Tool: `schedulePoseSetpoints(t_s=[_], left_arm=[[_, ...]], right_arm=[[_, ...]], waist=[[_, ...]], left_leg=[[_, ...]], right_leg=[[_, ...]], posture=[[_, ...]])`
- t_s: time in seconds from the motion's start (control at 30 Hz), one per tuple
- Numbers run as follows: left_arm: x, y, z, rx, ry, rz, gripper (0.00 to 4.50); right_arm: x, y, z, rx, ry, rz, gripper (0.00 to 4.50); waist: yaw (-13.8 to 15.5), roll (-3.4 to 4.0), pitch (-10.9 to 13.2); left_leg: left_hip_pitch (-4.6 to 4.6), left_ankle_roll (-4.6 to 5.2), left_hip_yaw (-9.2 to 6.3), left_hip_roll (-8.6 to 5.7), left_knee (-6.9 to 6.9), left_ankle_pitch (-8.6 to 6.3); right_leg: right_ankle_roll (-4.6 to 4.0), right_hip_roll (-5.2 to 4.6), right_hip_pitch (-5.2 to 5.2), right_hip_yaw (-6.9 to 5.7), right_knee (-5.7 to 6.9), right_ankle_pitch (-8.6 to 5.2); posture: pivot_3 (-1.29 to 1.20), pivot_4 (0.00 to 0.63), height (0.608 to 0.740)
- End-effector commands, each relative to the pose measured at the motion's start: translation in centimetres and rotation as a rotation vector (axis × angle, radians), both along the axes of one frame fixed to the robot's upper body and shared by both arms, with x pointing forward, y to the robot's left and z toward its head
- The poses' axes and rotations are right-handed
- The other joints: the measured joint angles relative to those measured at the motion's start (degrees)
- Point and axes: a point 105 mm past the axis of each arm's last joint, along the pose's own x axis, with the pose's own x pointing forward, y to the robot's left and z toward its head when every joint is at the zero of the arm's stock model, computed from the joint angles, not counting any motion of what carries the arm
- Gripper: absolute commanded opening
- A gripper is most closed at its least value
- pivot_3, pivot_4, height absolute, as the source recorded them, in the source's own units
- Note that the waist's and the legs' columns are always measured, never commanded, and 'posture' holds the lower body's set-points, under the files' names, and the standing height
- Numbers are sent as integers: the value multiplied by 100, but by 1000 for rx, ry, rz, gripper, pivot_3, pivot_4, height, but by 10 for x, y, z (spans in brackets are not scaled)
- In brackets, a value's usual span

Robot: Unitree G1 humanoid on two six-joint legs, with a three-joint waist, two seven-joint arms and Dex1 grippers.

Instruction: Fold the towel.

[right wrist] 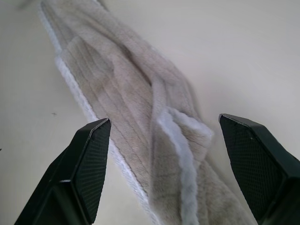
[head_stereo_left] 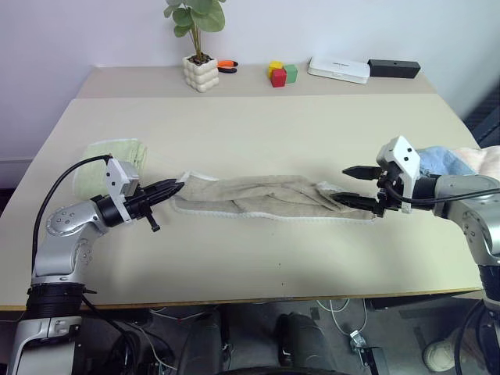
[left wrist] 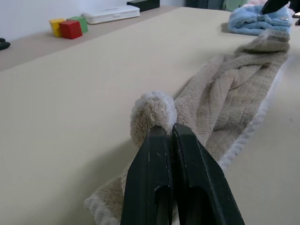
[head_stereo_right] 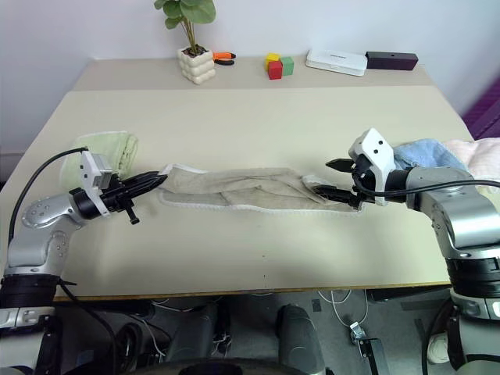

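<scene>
Towel point(head_stereo_left: 266, 198) bunched into long strip across table point(head_stereo_left: 258, 125), no fold made. Left gripper point(head_stereo_left: 173, 187) pinches left end; right gripper point(head_stereo_left: 353, 186) spread wide over right end, holding nothing.

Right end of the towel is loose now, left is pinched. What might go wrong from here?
1. The right gripper stands open over the towel, which lies bunched in a strip; closing may catch one layer only.
2. The left gripper pinches just a small tuft, so a pull may slip it.
3. The blue towel lies close behind the right gripper.
</scene>
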Motion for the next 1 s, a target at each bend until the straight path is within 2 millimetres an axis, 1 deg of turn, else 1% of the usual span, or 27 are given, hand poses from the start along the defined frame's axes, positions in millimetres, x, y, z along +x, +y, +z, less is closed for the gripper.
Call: schedulePoseSetpoints(t_s=[0.03, 0.13, 0.17, 0.23, 0.27, 0.33, 0.4, 0.47, 0.53, 0.7, 0.73, 0.77, 0.83, 0.93, 1.0], left_arm=[[-2, -3, 11, 1, -49, -15, 0], [-2, -4, 11, -1, -46, -19, 0], [-3, -5, 11, -2, -46, -21, 0], [-3, -5, 10, 2, -48, -24, 0], [-3, -5, 11, 3, -49, -25, 0], [-3, -5, 11, 4, -49, -25, 0], [-4, -5, 11, 5, -50, -23, 0], [-5, -4, 10, 4, -48, -20, 0], [-6, -4, 8, 3, -45, -18, 0], [-6, -2, 6, 9, -40, -18, 0], [-5, -1, 6, 14, -42, -14, 0], [-3, 0, 6, 16, -47, -5, 0], [6, 3, 7, 25, -54, 13, 0], [44, 14, 12, 51, -89, 146, 0], [71, 20, 24, 76, -132, 225, 0]], right_arm=[[9, 4, -5, -50, -32, 8, 3740], [19, 5, -14, -70, -30, -11, 3740], [26, 4, -17, -76, -26, -35, 3740], [31, 8, -20, -60, 7, -33, 3740], [32, 10, -20, -48, 20, -28, 3507], [28, 17, -19, -25, 40, 19, 2909], [30, 18, -12, 17, 41, 9, 1992], [29, 18, -6, 35, 40, 17, 938], [25, 18, -5, 35, 51, 37, 46], [14, 15, -8, 1, 85, 71, 46], [13, 13, -8, -4, 84, 69, 46], [17, 9, -6, -7, 67, 49, 46], [30, 2, 1, 1, 15, -15, 46], [69, -13, 16, -23, -126, -176, 46], [96, -22, 34, -10, -224, -298, 46]], waist=[[-2, 0, 0], [-10, 1, 1], [-13, 1, 1], [-12, 2, 1], [-9, 2, 1], [0, 2, 1], [-3, 2, 1], [-7, 2, 1], [-4, 2, 1], [1, 2, 1], [0, 2, 1], [-4, 2, 1], [-9, 2, 1], [3, 1, 4], [-4, -2, 5]], left_leg=[[0, 0, 0, 0, 0, 0], [0, 0, 1, 0, 0, 0], [0, 0, 2, 0, 0, 0], [0, 0, 4, 0, 1, 0], [0, 0, 5, 0, 1, 1], [-1, 0, 4, 0, 1, 0], [-1, 0, 3, 0, 1, 0], [-1, 0, 4, 0, 1, 0], [0, 0, 3, 0, 1, 0], [-1, 0, 3, 0, 1, 0], [-1, 0, 3, 0, 1, 0], [-1, 0, 3, 0, 1, 0], [0, 0, 3, 0, 1, 0], [2, -1, 3, -1, 8, 1], [-2, -4, 2, -2, 16, 7]], right_leg=[[0, 0, 0, 0, 0, 0], [0, 0, 0, 0, 0, 0], [1, 0, -1, 0, 1, 0], [1, 0, -3, 0, 2, 1], [1, 0, -2, 1, 2, 1], [1, 0, -2, 0, 2, 0], [1, 0, -1, 0, 2, 1], [1, 0, -1, 0, 2, 1], [1, 0, -1, 0, 3, 1], [1, 0, -1, 0, 3, 1], [1, 0, -1, 0, 3, 1], [1, 0, -1, 0, 3, 1], [1, 0, -2, 0, 3, 1], [1, 1, 0, -1, 10, 1], [-1, 2, -4, -2, 14, 2]], posture=[[0, 150, 735], [0, 150, 735], [0, 150, 735], [0, 150, 735], [0, 150, 735], [0, 150, 735], [0, 150, 735], [0, 150, 735], [0, 150, 735], [0, 150, 735], [0, 150, 735], [0, 150, 735], [0, 150, 735], [0, 150, 735], [0, 150, 735]])
